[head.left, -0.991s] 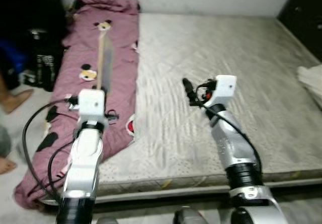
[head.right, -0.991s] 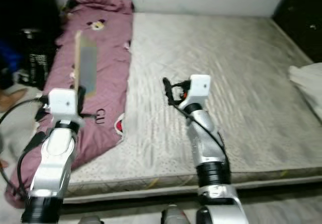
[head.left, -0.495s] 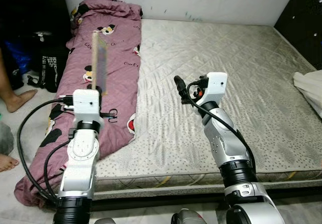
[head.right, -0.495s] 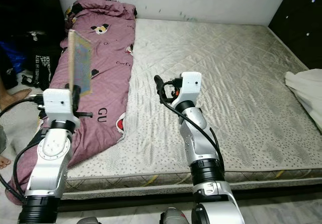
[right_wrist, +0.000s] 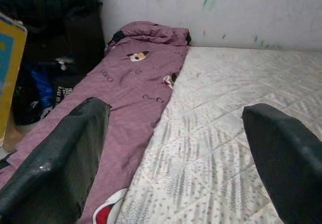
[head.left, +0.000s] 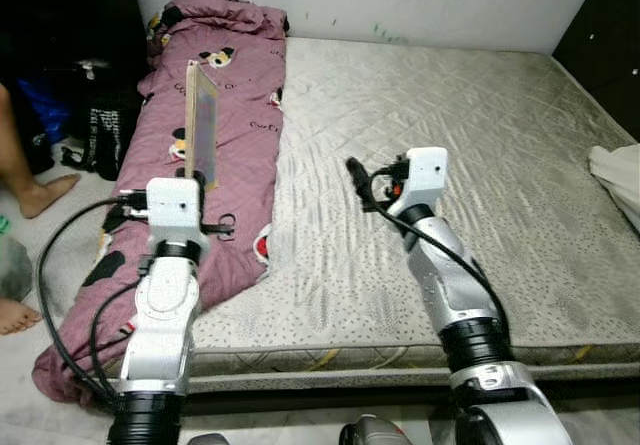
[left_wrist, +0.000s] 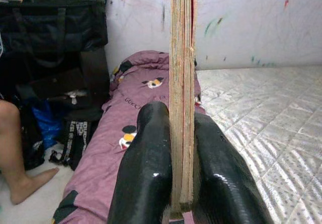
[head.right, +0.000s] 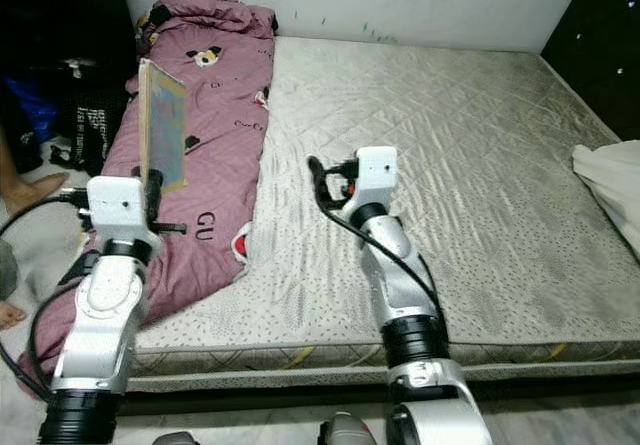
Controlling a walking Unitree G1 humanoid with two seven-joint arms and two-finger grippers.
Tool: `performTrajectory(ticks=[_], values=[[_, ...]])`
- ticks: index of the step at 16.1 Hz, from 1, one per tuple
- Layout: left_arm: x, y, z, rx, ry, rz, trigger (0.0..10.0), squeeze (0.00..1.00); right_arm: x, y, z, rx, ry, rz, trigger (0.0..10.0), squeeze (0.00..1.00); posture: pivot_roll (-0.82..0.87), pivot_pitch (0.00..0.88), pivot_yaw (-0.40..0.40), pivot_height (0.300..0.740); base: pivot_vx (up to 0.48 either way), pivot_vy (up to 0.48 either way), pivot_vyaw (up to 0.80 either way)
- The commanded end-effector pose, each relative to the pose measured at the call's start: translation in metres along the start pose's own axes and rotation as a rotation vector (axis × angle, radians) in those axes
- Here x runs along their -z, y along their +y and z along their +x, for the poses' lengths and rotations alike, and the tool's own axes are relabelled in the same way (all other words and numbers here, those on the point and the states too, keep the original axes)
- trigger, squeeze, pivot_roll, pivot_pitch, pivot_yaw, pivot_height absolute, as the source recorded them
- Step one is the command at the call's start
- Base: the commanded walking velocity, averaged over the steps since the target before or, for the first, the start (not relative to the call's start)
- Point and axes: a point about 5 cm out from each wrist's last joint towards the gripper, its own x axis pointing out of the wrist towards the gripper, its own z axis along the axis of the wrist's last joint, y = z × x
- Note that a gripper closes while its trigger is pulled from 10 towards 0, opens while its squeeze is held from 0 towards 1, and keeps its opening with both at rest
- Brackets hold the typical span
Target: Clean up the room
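My left gripper (head.left: 199, 175) is shut on a thin book (head.left: 203, 117) with a yellow and blue cover, held upright on edge above the purple cartoon-print blanket (head.left: 232, 85). In the left wrist view both black fingers (left_wrist: 147, 158) press the book's (left_wrist: 181, 73) covers. My right gripper (head.left: 358, 177) hovers open over the bare grey mattress (head.left: 480, 125), beside the blanket's edge. Its fingers (right_wrist: 60, 158) stand far apart with nothing between them.
The blanket lies rumpled along the mattress's left side and hangs over its front corner. A black bag (head.left: 105, 125) and a person's leg (head.left: 25, 170) and foot (head.left: 15, 317) are on the floor to the left. A white cloth (head.left: 620, 170) lies at the mattress's right edge.
The blurred view has steadied and shifted a little. The book stays upright in my left gripper. My right gripper stays open and sits slightly lower over the mattress.
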Motion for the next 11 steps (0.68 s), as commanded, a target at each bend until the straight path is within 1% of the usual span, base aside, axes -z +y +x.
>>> performTrajectory(ticks=[1,5,11], values=[[-0.0084,0.0001,0.0018,0.002,-0.045,-0.001,10.0,0.00,-0.0043,-0.0003,0.0024,0.000,-0.014,-0.004,10.0,0.00,-0.04,0.000,-0.071,0.740,0.000,0.000,0.00],[-0.0082,-0.0001,0.0022,0.002,-0.043,-0.006,10.0,0.00,-0.0038,-0.0011,0.0026,0.000,-0.011,-0.024,10.0,0.00,-0.04,0.000,-0.073,0.740,0.000,0.000,0.00],[-0.0077,-0.0005,0.0022,-0.002,-0.039,-0.012,10.0,0.00,-0.0032,-0.0016,0.0028,0.001,-0.009,-0.020,10.0,0.00,-0.04,0.000,-0.075,0.740,0.000,0.000,0.00]])
